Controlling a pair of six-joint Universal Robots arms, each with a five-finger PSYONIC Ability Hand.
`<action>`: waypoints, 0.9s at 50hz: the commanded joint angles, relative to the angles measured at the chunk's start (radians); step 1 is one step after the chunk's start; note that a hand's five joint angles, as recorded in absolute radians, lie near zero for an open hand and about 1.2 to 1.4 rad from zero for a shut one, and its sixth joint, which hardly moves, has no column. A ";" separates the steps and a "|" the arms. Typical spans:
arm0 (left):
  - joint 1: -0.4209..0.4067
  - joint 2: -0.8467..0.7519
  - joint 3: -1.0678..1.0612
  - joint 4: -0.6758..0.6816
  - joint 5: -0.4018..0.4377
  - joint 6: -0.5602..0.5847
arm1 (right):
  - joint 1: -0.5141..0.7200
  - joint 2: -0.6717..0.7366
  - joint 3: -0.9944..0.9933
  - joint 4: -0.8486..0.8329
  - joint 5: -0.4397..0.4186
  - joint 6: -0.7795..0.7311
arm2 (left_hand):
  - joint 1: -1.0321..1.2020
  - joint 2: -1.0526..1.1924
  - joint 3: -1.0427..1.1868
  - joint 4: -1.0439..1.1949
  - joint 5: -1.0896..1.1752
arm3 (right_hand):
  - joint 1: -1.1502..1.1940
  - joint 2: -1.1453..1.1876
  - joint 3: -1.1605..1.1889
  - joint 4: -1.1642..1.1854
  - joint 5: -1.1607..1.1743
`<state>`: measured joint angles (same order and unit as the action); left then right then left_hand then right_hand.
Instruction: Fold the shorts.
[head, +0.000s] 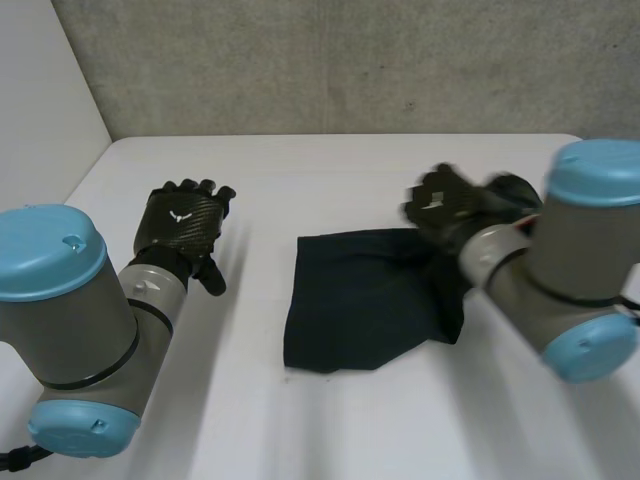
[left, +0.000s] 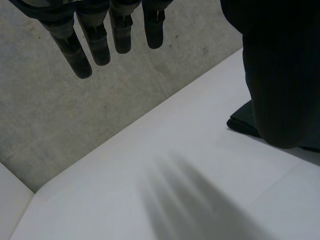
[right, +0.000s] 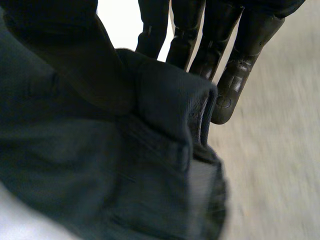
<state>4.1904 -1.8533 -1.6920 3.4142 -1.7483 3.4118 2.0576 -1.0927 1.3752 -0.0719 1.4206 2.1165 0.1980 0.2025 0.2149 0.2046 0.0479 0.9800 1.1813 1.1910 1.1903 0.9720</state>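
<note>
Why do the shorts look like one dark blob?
Head view: the shorts are dark on the bright white table, so creases hardly show. Right wrist view: pinched in the right hand, their folded edge catches light and creases show.

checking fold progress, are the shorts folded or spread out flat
Folded at least once: the shorts form a compact block, doubled layers showing where the right hand pinches them.

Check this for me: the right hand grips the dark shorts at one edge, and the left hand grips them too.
Wrong about the left hand: its fingers hang straight over the white table, apart from the shorts, as the left wrist view shows. The right hand does grip their edge.
</note>
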 joint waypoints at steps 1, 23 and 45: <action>0.000 -0.001 0.003 0.002 -0.004 0.000 | 0.217 0.111 -0.042 -0.002 -0.205 0.000 | -0.023 -0.028 -0.040 -0.030 -0.048 | 0.416 0.215 0.205 0.206 0.250; -0.039 -0.159 0.330 0.010 0.003 -0.009 | -0.002 -0.095 -0.070 -0.002 -0.183 0.925 | -0.014 -0.018 -0.031 -0.020 -0.038 | -0.789 -0.991 -1.000 -1.000 -0.956; -0.148 -0.485 0.546 -0.418 -0.033 -0.118 | -0.014 0.353 -0.386 0.325 -0.147 0.841 | -0.014 -0.018 -0.031 -0.020 -0.038 | -0.805 -1.007 -1.016 -1.016 -0.972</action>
<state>4.0366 -2.2682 -1.1740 3.1576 -1.7361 3.3136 2.0412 -0.8513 1.0579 0.1605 1.2585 3.0406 0.1980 0.2025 0.2149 0.2046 0.0479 0.2156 0.2334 0.2197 0.2461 0.0649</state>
